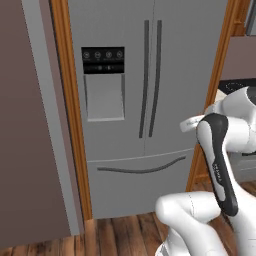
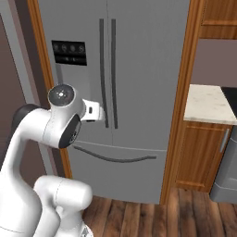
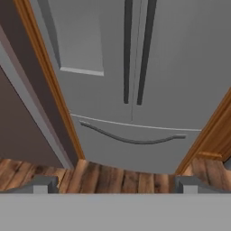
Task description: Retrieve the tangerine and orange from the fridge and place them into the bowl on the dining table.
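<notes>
The grey French-door fridge (image 1: 185, 75) stands straight ahead with both doors and the lower drawer shut. Its long dark handles (image 2: 106, 69) run down the middle, and the black control panel (image 1: 103, 60) sits over the recessed dispenser on the left door. My gripper (image 3: 117, 185) is open with nothing between its fingertips (image 3: 45, 183). It hangs a short way in front of the fridge (image 3: 171, 67), pointing at the lower doors and the drawer handle (image 3: 131, 137). The tangerine and orange are hidden behind the shut doors. The bowl and the dining table are out of view.
Orange-brown wooden trim (image 1: 70, 125) frames the fridge on both sides, with a brown wall panel (image 1: 25, 125) to the left. To the right is a stone-topped counter (image 2: 208, 104) over a wooden cabinet (image 2: 203, 157), with a grey appliance (image 2: 227, 180) beside it. Wooden floor (image 2: 185, 213) lies in front.
</notes>
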